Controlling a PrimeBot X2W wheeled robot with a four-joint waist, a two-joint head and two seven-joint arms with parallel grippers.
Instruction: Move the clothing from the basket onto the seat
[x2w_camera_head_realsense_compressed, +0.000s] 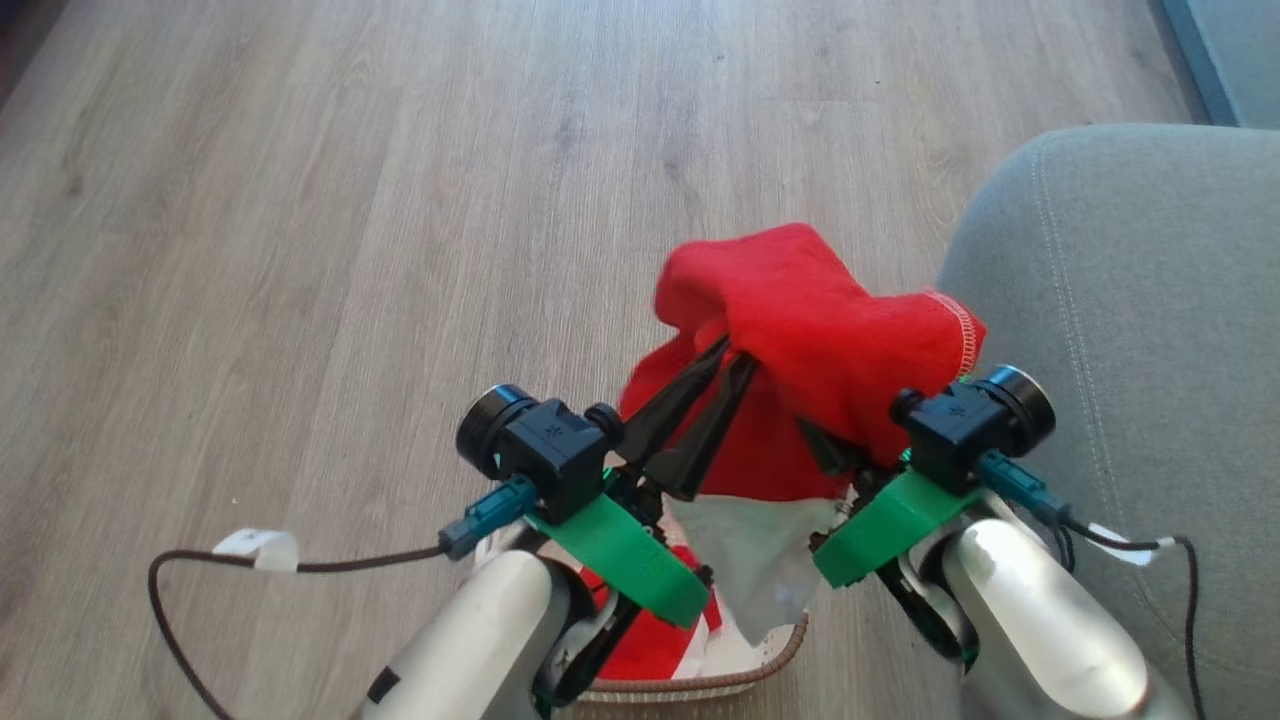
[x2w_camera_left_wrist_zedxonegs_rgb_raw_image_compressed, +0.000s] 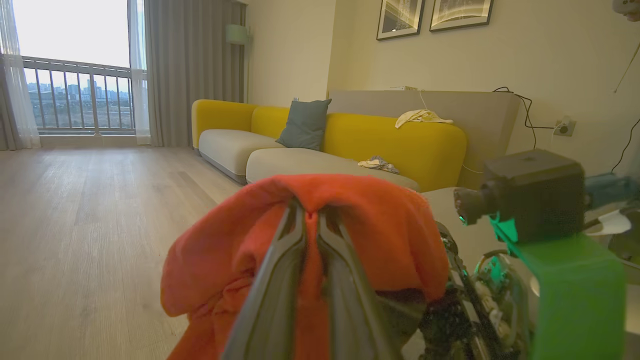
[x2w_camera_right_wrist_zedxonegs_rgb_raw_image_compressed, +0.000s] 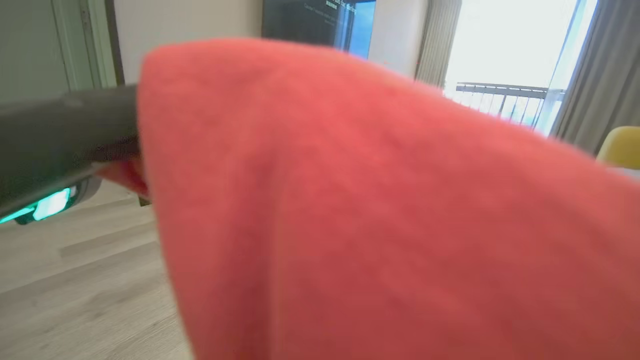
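The red garment (x2w_camera_head_realsense_compressed: 810, 310) hangs in the air above the basket (x2w_camera_head_realsense_compressed: 770, 665), which stands on the wooden floor (x2w_camera_head_realsense_compressed: 300, 250) at the near edge of the head view. The grey seat (x2w_camera_head_realsense_compressed: 1150, 300) is just to the right of it. The left tool (x2w_camera_head_realsense_compressed: 735, 355) is closed narrow on a fold near the top of the cloth; in the left wrist view the red fabric sits pinched between its two fingers (x2w_camera_left_wrist_zedxonegs_rgb_raw_image_compressed: 280, 280). The right tool (x2w_camera_head_realsense_compressed: 828, 452) goes under the right side of the garment and is closed too, but the cloth covers its tips, so it cannot be told if a fold is between them. A second red garment (x2w_camera_head_realsense_compressed: 650, 640) lies in the basket.

The garment looks light, soft and thick like fleece. It has no stiffness and drapes over whatever holds it, with its white lining (x2w_camera_head_realsense_compressed: 750, 560) sagging below. It is not fragile and probably not slippery. A pinch on a bunched fold or on the stitched hem should hold well, while a thin single layer may slide out.
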